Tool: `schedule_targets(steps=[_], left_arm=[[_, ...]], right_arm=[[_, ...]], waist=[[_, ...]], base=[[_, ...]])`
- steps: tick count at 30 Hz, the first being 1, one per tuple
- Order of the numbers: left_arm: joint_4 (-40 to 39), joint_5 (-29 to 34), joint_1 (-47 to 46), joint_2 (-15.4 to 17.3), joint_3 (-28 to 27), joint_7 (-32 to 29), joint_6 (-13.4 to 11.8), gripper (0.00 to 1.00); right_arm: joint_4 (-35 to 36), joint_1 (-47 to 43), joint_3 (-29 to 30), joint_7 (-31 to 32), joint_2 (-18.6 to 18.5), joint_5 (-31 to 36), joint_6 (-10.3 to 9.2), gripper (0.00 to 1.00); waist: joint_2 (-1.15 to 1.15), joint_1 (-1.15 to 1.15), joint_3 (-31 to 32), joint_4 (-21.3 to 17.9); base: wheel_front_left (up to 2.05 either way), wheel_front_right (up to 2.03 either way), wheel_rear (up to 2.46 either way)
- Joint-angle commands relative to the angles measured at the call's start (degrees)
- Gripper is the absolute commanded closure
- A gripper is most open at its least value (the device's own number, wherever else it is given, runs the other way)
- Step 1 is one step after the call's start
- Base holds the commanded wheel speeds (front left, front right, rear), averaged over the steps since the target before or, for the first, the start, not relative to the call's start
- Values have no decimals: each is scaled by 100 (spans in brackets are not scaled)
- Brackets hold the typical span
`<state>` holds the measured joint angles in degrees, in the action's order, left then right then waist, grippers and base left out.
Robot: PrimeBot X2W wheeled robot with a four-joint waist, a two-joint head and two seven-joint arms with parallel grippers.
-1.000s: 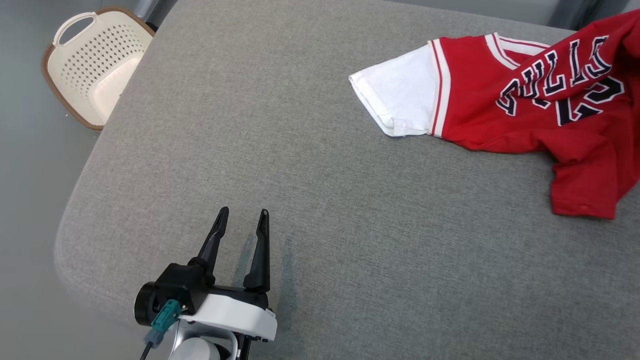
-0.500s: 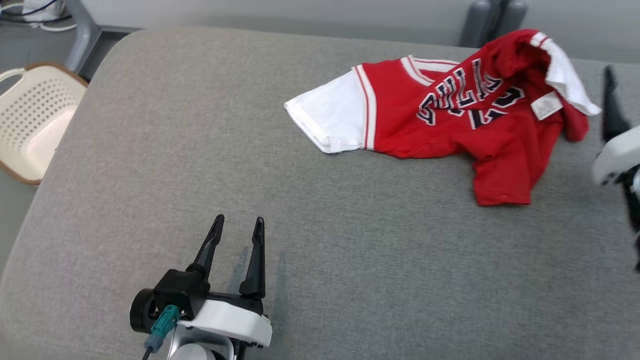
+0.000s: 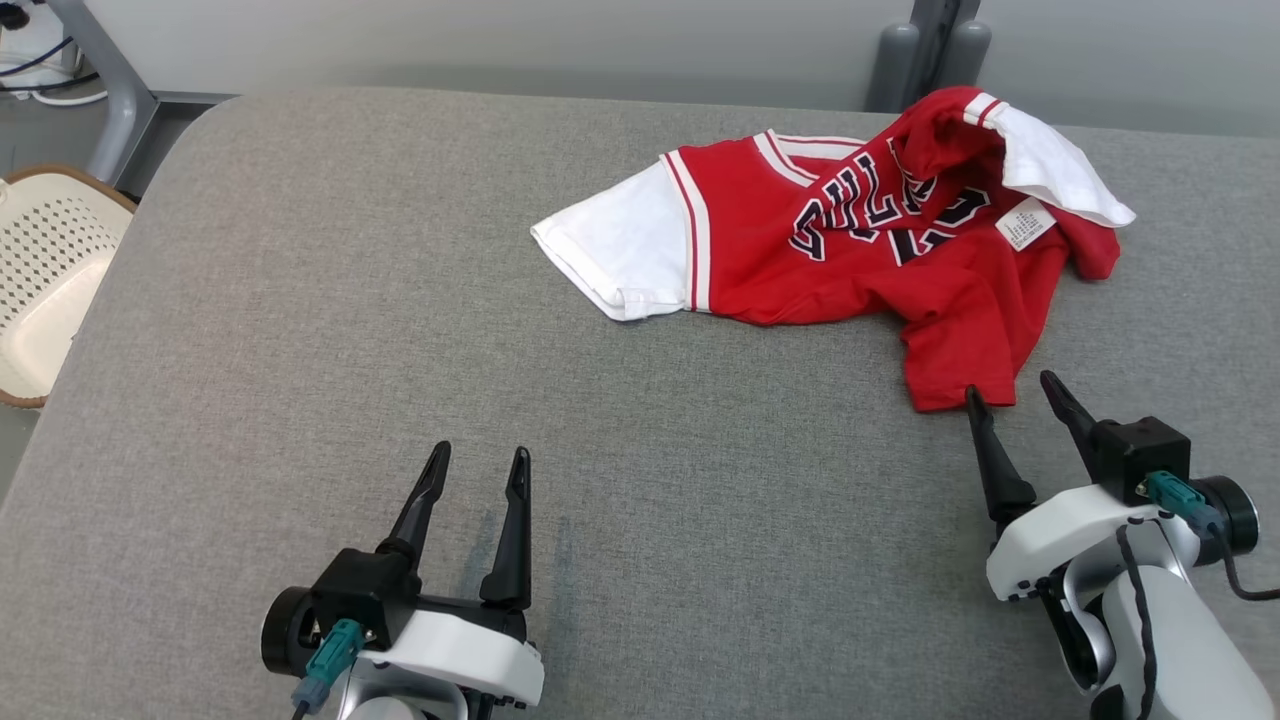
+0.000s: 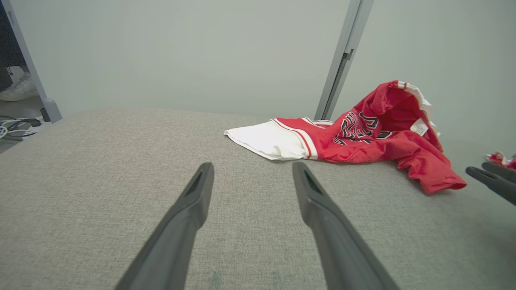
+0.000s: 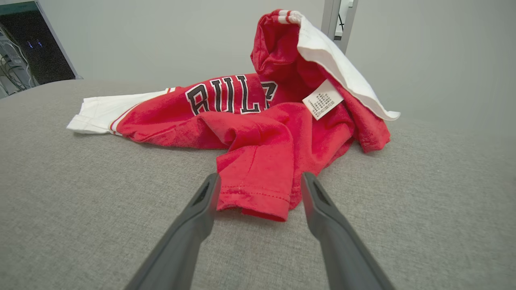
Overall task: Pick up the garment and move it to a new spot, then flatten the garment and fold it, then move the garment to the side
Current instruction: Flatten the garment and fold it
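The garment point(image 3: 850, 250) is a red jersey with white sleeves and dark lettering, lying crumpled at the far right of the grey padded table point(image 3: 300, 330). One white sleeve lies flat toward the left; the other is folded up over the bunched right side. My right gripper point(image 3: 1012, 388) stands open just in front of the garment's near red hem point(image 5: 254, 193), its fingertips level with that hem and not closed on it. My left gripper point(image 3: 478, 460) is open over bare table at the near left, far from the garment point(image 4: 354, 137).
A cream perforated basket point(image 3: 40, 280) stands on the floor beyond the table's left edge. A grey post point(image 3: 925, 50) rises behind the table's far edge near the garment. Cables lie on the floor at the far left.
The head camera has swung right and tilted up, so the whole garment and the right gripper have come into view. The left gripper has shifted and turned a little.
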<state>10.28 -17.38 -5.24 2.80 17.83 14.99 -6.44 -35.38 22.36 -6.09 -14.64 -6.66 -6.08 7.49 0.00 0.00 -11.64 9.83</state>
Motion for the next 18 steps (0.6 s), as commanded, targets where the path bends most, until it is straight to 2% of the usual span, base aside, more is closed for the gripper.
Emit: schedule_targets(steps=[1,9,11,12,13,14,16,18], left_arm=[[13,30,-42,21,-1,27,19,0],[21,-12,-128,21,11,27,25,0],[16,-18,-130,21,3,27,18,0],[10,-21,-135,21,2,27,11,0],[2,-23,-138,20,-1,27,3,0],[-4,-25,-137,20,-4,27,-1,0],[-11,-23,-139,21,-13,27,1,0],[-19,-21,-136,20,-26,27,-8,0]], right_arm=[[-35,10,36,9,23,20,1,0],[-764,450,438,107,179,499,0,0],[-948,534,509,113,192,574,0,19],[-1033,576,529,111,199,610,1,32],[-1110,615,547,106,209,633,1,51],[-1167,651,569,94,214,658,1,53],[-1278,715,592,65,229,714,1,71],[-1351,765,596,34,249,750,1,100]], waist=[[0,0,-23,22],[0,0,-150,266],[0,0,-172,313],[0,0,-182,334],[0,0,-190,347],[0,0,-197,357],[0,0,-210,371],[0,0,-213,367]], base=[[0,0,0],[0,0,0],[0,0,0],[0,0,0],[0,0,0],[0,0,0],[0,0,0],[0,0,0]])
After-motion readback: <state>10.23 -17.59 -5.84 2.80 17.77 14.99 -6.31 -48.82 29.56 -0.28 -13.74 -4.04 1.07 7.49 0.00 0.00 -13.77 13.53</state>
